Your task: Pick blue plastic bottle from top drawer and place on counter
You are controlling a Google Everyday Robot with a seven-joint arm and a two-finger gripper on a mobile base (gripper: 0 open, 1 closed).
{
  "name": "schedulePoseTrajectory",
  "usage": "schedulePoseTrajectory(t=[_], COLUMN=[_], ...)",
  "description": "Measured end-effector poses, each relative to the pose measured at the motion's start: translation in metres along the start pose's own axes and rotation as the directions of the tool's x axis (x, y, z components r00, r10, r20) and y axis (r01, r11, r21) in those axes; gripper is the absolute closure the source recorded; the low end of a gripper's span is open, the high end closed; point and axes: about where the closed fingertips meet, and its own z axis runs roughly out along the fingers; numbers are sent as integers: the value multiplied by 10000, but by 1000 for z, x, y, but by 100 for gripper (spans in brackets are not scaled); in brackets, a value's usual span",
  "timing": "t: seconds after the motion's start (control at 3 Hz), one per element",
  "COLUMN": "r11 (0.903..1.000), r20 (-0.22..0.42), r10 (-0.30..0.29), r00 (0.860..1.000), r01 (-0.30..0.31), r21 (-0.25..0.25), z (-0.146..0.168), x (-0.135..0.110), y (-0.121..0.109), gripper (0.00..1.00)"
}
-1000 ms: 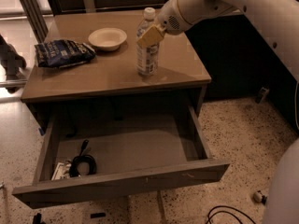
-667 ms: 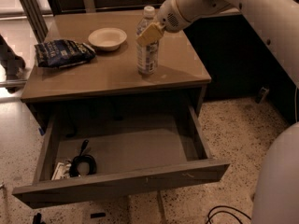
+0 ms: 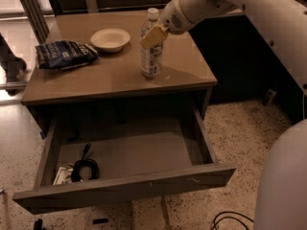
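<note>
The blue plastic bottle [image 3: 151, 56] stands upright on the counter [image 3: 115, 75], right of its middle, with its white cap on top. My gripper [image 3: 152, 34] is at the bottle's shoulder, just below the cap, reaching in from the upper right on the white arm. Its tan tip overlaps the bottle's upper part. The top drawer [image 3: 124, 188] is pulled wide open below the counter. It holds a black coiled cable [image 3: 85, 167] and a small packet in its front left corner.
A white bowl [image 3: 110, 39] sits at the back of the counter. A dark blue snack bag [image 3: 64, 55] lies at its left. The robot's white body [image 3: 283, 181] fills the lower right. Cables lie on the speckled floor [image 3: 240, 128].
The bottle stays upright in the same spot on the counter. My gripper has barely moved at the bottle's top.
</note>
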Motion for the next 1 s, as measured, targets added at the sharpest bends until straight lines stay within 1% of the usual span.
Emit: schedulePoseTrajectory(t=[0.33, 0.67, 1.0], r11=[9999, 9999, 9999], r20=[157, 157, 157], r10=[99, 99, 99], r00=[9998, 9998, 9998], r01=[-98, -98, -98], r21=[-63, -64, -65], z=[9, 9, 9], x=[7, 7, 7], y=[5, 5, 5], gripper=[100, 81, 58])
